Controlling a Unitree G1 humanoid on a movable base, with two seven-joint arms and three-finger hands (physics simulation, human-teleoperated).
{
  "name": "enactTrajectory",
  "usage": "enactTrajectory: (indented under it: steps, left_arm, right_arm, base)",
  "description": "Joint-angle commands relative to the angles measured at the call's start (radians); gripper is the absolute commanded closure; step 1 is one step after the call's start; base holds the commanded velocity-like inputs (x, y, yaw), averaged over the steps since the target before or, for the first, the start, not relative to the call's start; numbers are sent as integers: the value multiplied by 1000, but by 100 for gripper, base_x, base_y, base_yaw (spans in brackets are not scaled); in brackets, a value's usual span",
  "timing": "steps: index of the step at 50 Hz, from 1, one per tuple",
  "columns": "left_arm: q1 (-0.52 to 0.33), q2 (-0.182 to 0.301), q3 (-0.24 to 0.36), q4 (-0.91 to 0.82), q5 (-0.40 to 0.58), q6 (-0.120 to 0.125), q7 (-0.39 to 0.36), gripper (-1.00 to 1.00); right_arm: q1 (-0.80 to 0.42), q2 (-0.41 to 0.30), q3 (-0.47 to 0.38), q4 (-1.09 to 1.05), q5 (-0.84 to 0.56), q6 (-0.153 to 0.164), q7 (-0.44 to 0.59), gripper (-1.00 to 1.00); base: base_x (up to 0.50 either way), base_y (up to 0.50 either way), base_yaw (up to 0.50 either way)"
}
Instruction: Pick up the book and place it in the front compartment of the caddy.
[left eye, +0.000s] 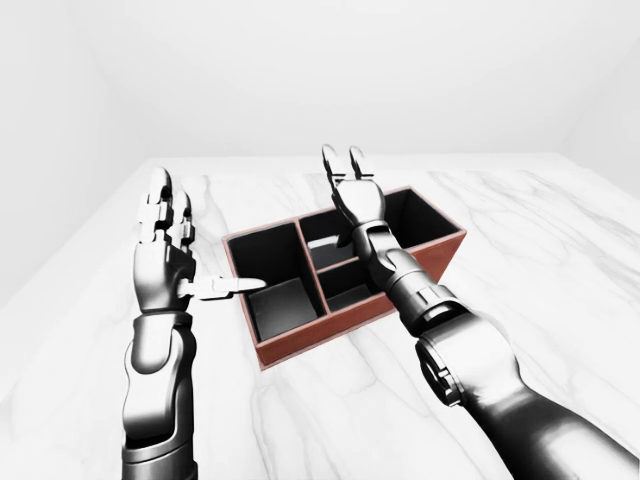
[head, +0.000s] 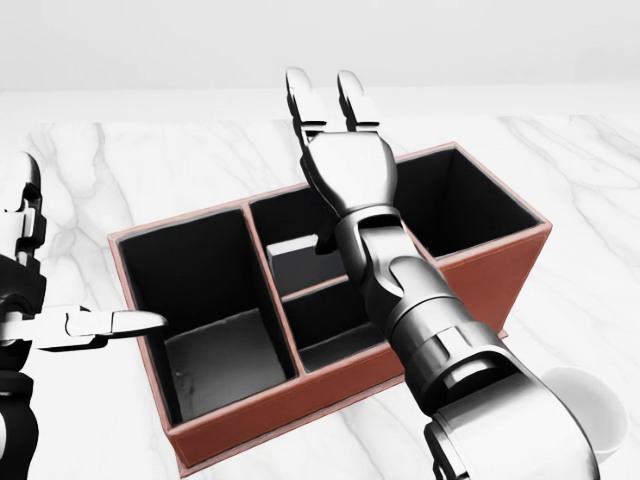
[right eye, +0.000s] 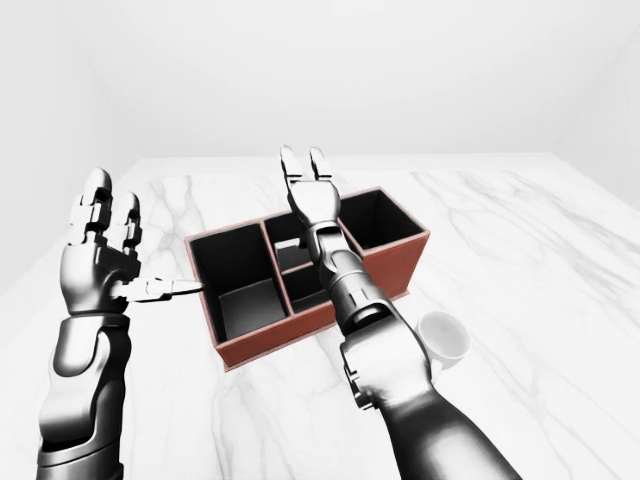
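Note:
The red-brown caddy (head: 290, 400) with black insides stands on the marble table (head: 150, 160). It has a big left bay, a middle bay split in two, and a big right bay. The grey book (head: 293, 262) lies low inside the upper middle compartment, partly hidden by my right wrist. Above that compartment my right hand (head: 325, 105) is open, its fingers stretched upward and holding nothing. My left hand (left eye: 195, 250) is open to the left of the caddy, palm raised, with its thumb pointing at the left bay's rim.
A white cup (right eye: 443, 337) stands on the table to the right of the caddy, close to my right forearm. The marble top stretches wide on all sides, with a pale wall beyond its far edge.

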Motion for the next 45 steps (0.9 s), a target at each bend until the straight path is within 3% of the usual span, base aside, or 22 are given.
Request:
enactTrajectory:
  steps: [1, 8, 27, 32, 45]
  left_arm:
    - [3, -1, -2, -3, 2, 0, -2, -100]
    - [-2, 1, 5, -5, -1, 0, -2, -100]
    - [-8, 6, 9, 8, -5, 0, 5, -100]
    - [-5, 4, 3, 21, 0, 0, 4, -100]
    - [-3, 1, -2, 25, 7, 0, 2, -100]
  right_arm:
    - [2, -1, -4, 0, -3, 0, 0, -100]
    - [8, -7, -21, 2, 29, 0, 0, -100]
    - [31, -59, -76, -171, 304, 0, 0, -100]
    - [84, -68, -87, -320, 366, 0, 9, -100]
    - [265, -34, -83, -830, 427, 0, 220, -100]
  base:
    - [0, 0, 0]
    - [0, 0, 0]
    - [0, 0, 0]
    - [0, 0, 0]
    - [0, 0, 0]
